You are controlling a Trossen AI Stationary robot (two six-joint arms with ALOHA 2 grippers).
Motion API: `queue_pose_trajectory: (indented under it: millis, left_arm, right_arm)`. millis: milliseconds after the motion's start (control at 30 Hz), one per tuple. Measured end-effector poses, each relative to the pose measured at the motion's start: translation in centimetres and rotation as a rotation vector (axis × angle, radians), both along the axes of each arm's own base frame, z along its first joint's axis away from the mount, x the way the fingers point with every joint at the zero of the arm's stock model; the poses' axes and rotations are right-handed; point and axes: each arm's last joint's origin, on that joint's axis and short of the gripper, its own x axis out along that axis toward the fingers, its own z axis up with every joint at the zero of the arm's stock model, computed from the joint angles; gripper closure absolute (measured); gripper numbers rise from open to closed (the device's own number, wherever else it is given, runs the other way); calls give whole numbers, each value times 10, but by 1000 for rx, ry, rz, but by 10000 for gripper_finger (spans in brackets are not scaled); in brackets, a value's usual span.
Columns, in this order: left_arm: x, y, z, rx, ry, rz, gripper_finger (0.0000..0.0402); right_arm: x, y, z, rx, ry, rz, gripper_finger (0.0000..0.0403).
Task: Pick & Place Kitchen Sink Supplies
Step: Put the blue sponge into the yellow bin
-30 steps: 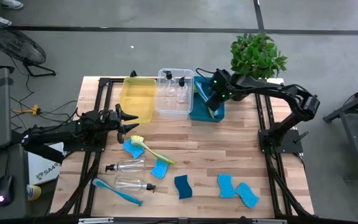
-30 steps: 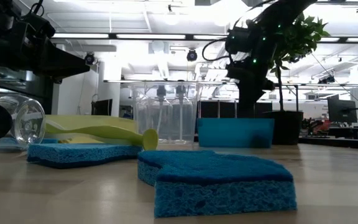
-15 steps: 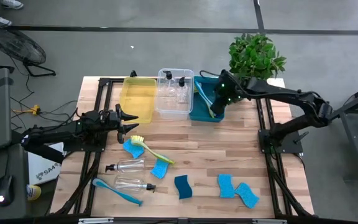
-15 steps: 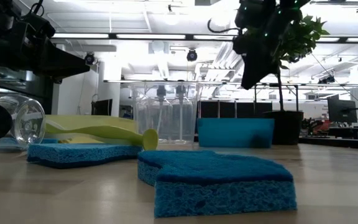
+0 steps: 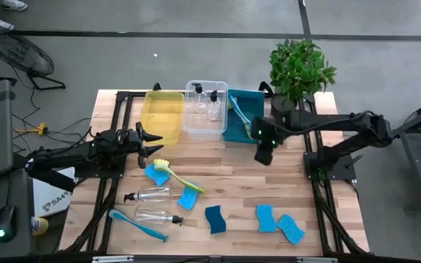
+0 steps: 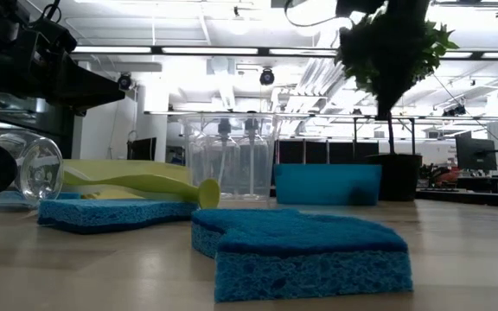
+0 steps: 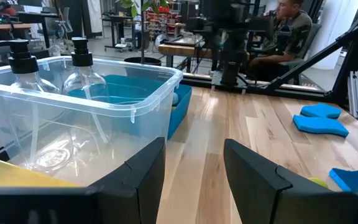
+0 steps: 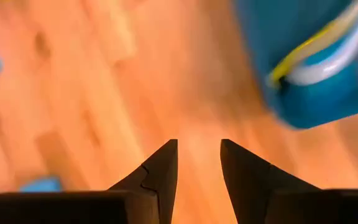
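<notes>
Several blue sponges [image 5: 281, 221] lie on the near part of the table, one close in the low view [image 6: 305, 250]. Two clear bottles [image 5: 149, 196] with black tops lie on their sides at near left, beside a blue brush [image 5: 137, 224] and a yellow-green brush [image 5: 175, 174]. Another brush [image 5: 238, 111] lies in the teal bin [image 5: 244, 117], and two bottles [image 7: 27, 68] stand in the clear bin [image 5: 204, 109]. My right gripper [image 5: 262, 154], open and empty, hangs over bare wood just near of the teal bin. My left gripper [image 5: 155, 137] waits open by the yellow bin [image 5: 163, 115].
The potted plant [image 5: 301, 67] stands at the far right corner. The three bins line the far edge. A person sits beyond the table in the left wrist view [image 7: 288, 28]. Bare wood [image 5: 291, 175] lies between the bins and the sponges.
My right gripper has drawn back from over the teal bin toward the table's near edge and now hangs over bare wood in front of the bin, its fingers empty. The brush stays in the teal bin. The left arm has kept still.
</notes>
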Motion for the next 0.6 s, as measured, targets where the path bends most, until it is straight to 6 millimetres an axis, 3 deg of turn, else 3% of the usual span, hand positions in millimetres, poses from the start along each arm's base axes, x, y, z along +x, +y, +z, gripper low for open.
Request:
queue_pose_trajectory:
  millis: [467,600]
  left_arm:
    - [0,0,0,0,0,0,241]
    - [0,0,0,0,0,0,241]
  right_arm:
    - [-10,86,-2,18,64,376,288]
    - [-19,113,-2,31,73,415,288]
